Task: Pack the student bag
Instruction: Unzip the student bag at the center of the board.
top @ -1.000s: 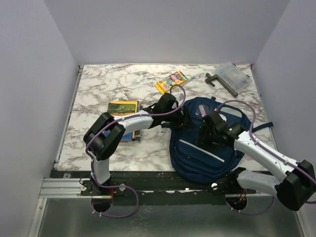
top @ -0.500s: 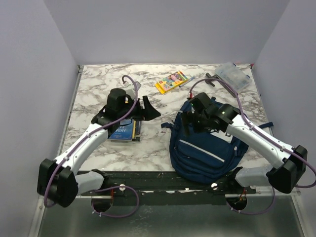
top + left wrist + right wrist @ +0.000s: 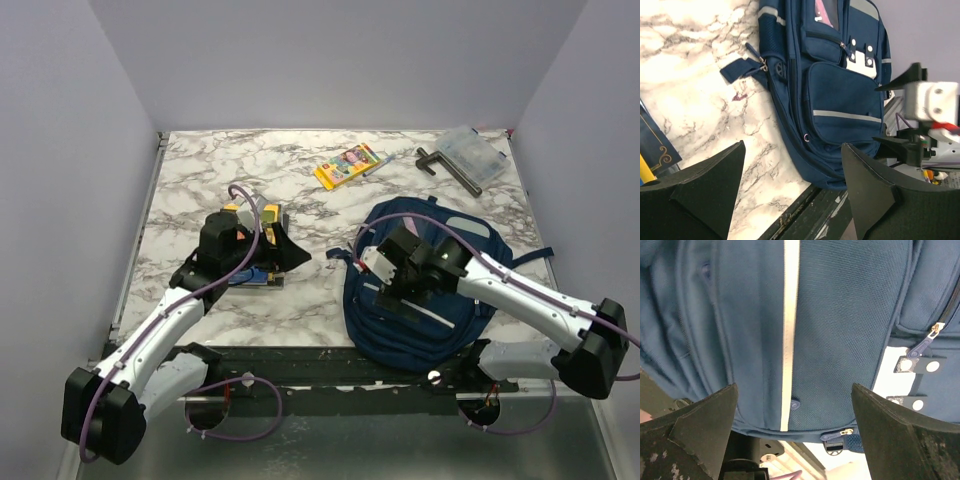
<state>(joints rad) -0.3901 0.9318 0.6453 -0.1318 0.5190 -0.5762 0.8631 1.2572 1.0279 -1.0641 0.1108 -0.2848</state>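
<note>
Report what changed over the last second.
The left pincer drew back leftward from the student bag and now hangs open over the book stack. The right pincer turned in place over the bag's front, open. Neither holds anything now. Bag, crayon box and clear case stayed put.

Two arms reaching toward each other, jaws spread wide.
The left arm (image 3: 165,320) stretches forward and to the right from an elbow low at the left. The left gripper (image 3: 283,247) points right, its two black fingers standing far apart with nothing between them. The right arm (image 3: 520,290) runs leftward from an elbow at the far right. The right gripper (image 3: 392,298) tips downward, its fingers parted just as widely and gripping nothing.
</note>
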